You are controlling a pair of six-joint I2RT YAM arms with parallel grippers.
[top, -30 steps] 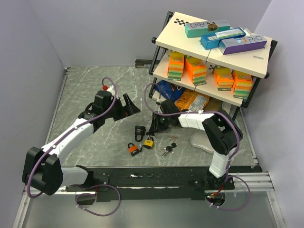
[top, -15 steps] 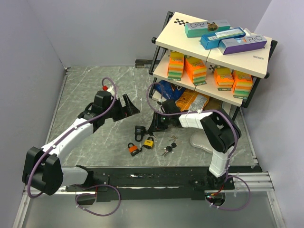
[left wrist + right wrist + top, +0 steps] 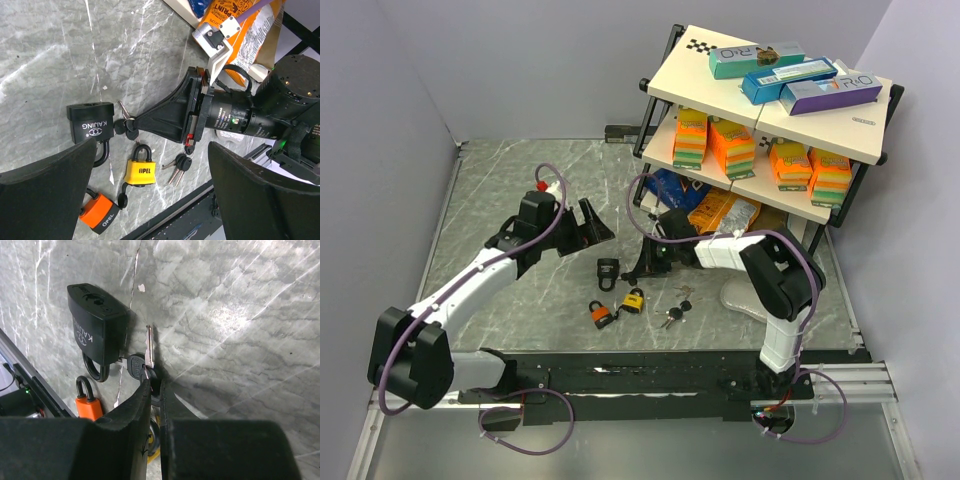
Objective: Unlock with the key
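The right claw is low on the bench, its two fingers drawn almost together. They are clenched on the dark head of a key, and the key's silver blade sticks out past the tips. That key lies just beside the black padlock, on the side facing the right arm. A second dark key head sits between the blade and the lock body. I cannot tell whether either key is in the lock.

The black padlock lies flat with its lettered face up and its shackle pointing toward the arm bases. The overhead view shows it as the lock farthest from those bases.

The yellow padlock lies near the black padlock, on the base side and slightly toward the right arm. The orange padlock lies beyond the black padlock's shackle, closer to the bench's near edge. A small bunch of spare keys rests past the yellow padlock, farther from the black one.

The left claw hangs above the bench on the far left side of the black padlock. It is fully released, its fingers spread wide and holding nothing.

The shelf rack, carrying boxes and snack packs, stands well to the far right of the black padlock.
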